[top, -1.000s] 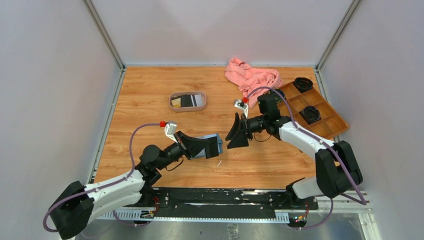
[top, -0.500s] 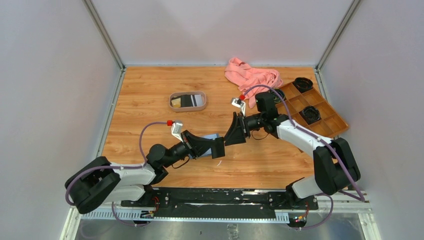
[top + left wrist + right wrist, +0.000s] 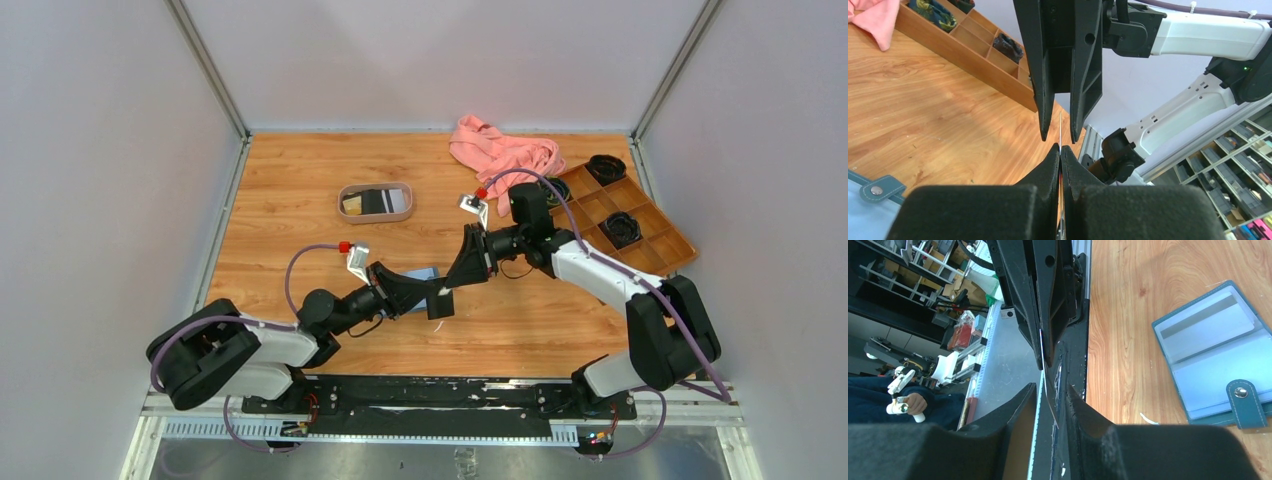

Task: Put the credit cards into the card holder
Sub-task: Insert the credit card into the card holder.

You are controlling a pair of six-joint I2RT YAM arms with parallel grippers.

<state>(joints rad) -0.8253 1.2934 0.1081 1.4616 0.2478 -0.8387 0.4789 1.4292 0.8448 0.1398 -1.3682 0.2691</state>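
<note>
My left gripper (image 3: 437,303) is shut on a thin credit card, seen edge-on in the left wrist view (image 3: 1060,131), and holds it above the table. My right gripper (image 3: 452,281) is open and faces the left one. The card's free edge (image 3: 1047,397) stands between the right fingers (image 3: 1083,75) without touching them. The teal-blue card holder (image 3: 1210,352) lies open on the table, pale blue inside, its snap strap (image 3: 1243,399) at the right side. In the top view the card holder (image 3: 421,274) is mostly hidden under the left gripper. More cards lie in the oval tray (image 3: 375,202).
A pink cloth (image 3: 505,152) lies at the back. A brown compartmented wooden box (image 3: 640,225) with dark items stands at the right. A small white scrap (image 3: 1147,417) lies on the wood near the wallet.
My left gripper has carried the card slightly to the right. My right gripper has moved left to meet it, so the card's edge now lies between its open fingers.
</note>
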